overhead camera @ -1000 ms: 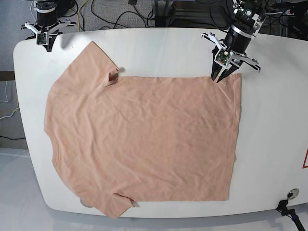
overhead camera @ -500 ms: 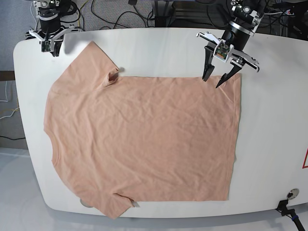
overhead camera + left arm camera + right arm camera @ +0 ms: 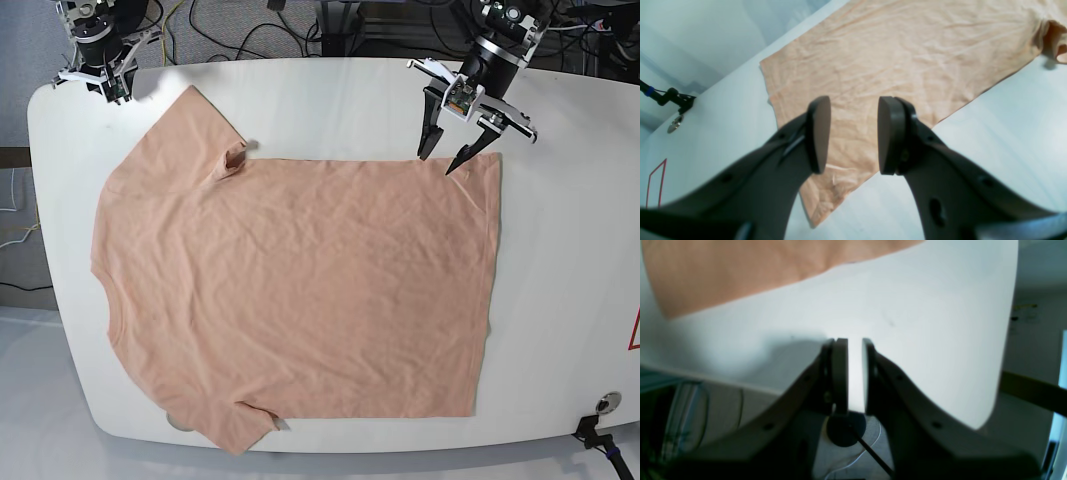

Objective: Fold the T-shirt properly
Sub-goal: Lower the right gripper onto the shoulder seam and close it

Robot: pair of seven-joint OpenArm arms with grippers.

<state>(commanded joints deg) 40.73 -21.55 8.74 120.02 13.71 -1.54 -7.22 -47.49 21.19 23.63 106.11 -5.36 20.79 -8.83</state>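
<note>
The peach-pink T-shirt [image 3: 300,290] lies spread flat on the white table [image 3: 560,300], plain side up, collar to the left and hem to the right. Its far sleeve is curled over [image 3: 235,158]. My left gripper [image 3: 436,164] is open and empty, just above the hem's far corner; in the left wrist view [image 3: 853,110] the shirt [image 3: 907,50] lies under the spread fingers. My right gripper [image 3: 110,95] hangs at the table's far left corner, clear of the shirt. In the right wrist view [image 3: 855,346] its fingers stand a narrow gap apart, empty, with the shirt's edge [image 3: 723,270] beyond.
A small metal disc [image 3: 606,404] and a black clamp [image 3: 590,432] sit at the table's near right corner. A red marking [image 3: 634,330] is at the right edge. Cables lie behind the table.
My left gripper went from closed at the hem's far corner to open and lifted slightly. My right gripper shifted a little back near the far left corner. The shirt has not moved.
</note>
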